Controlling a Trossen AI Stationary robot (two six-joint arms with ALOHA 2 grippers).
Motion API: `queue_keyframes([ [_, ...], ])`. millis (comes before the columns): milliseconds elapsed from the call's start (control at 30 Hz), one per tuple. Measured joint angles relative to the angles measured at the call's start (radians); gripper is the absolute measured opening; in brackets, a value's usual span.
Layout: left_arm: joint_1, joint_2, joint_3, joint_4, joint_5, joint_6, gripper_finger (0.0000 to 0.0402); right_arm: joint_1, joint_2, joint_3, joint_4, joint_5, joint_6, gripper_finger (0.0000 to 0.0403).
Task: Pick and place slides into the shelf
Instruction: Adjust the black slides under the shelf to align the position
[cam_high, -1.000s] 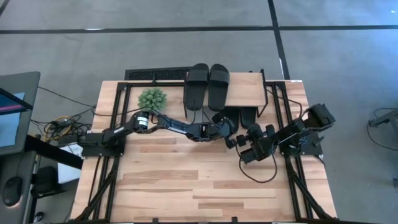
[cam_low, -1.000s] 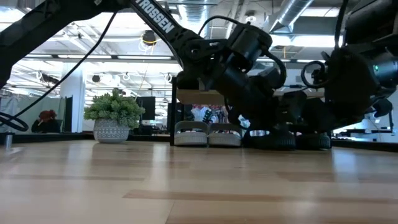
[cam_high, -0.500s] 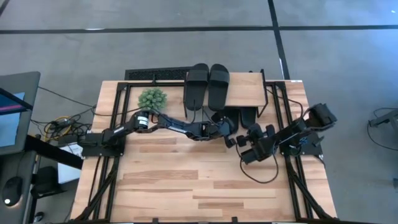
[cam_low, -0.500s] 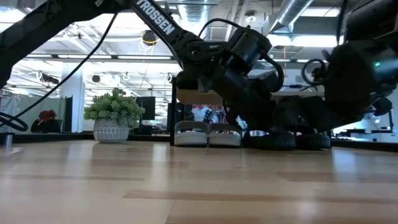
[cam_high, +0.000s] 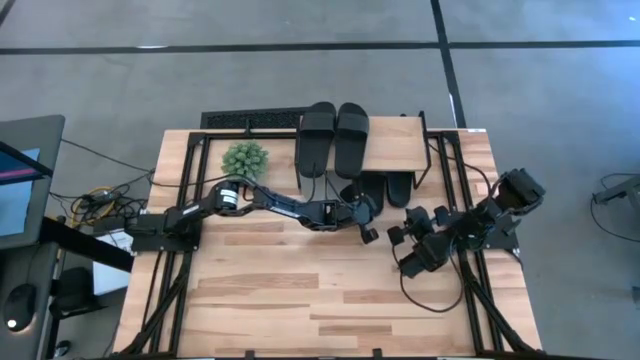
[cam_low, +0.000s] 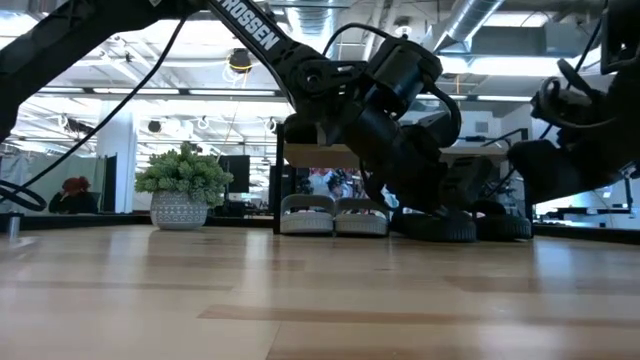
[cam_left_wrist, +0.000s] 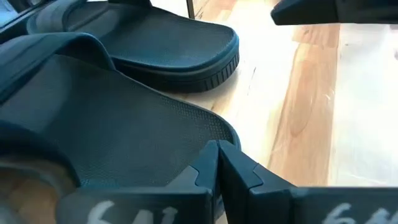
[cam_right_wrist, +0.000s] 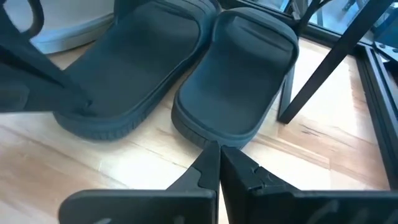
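The shelf (cam_high: 395, 145) stands at the table's far edge. One black pair of slides (cam_high: 335, 135) lies on the left part of its wooden top board. A second black pair (cam_high: 388, 187) lies on the table under the board, heels sticking out toward the near edge. The grey pair (cam_low: 333, 215) sits under the shelf and shows in the low view. My left gripper (cam_high: 364, 222), shut, is at the heel of the left slide of the lower black pair. My right gripper (cam_high: 400, 238), shut, hangs a short way off that pair's heels (cam_right_wrist: 217, 130), touching nothing. My left gripper (cam_left_wrist: 217, 152) has its shut fingertips at the heel rim (cam_left_wrist: 227, 134) of the nearer black slide, coming in low from the table's near-left side. Whether the tips touch the rim I cannot tell. The slide lies flat on the table.
A small potted plant (cam_high: 245, 158) stands left of the shelf, behind the left arm. A black grate (cam_high: 250, 120) lies along the far edge. The shelf's thin black legs (cam_right_wrist: 311, 68) stand beside the right-hand slide. Bare wooden tabletop (cam_high: 300, 290) stretches across the near half.
My right gripper has drawn back from the black pair's heels toward the table's right and near edges, staying shut. My left gripper has shifted slightly toward the near edge. The slides under the shelf lie where they were.
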Motion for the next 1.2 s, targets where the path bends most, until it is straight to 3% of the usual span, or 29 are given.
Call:
queue_keyframes([
  [400, -0.001, -0.031, 0.0, 0.012, -0.043, 0.033, 0.0, 0.007, 0.0, 0.0, 0.001, 0.003, 0.003, 0.0],
  [867, -0.06, -0.039, 0.0, -0.034, 0.02, 0.076, 0.0, 0.034, 0.001, 0.0, 0.001, 0.003, 0.004, 0.0],
  [1200, -0.029, -0.035, -0.008, -0.076, 0.008, 0.042, 0.0, 0.033, 0.001, 0.0, 0.009, 0.003, 0.03, 0.0],
])
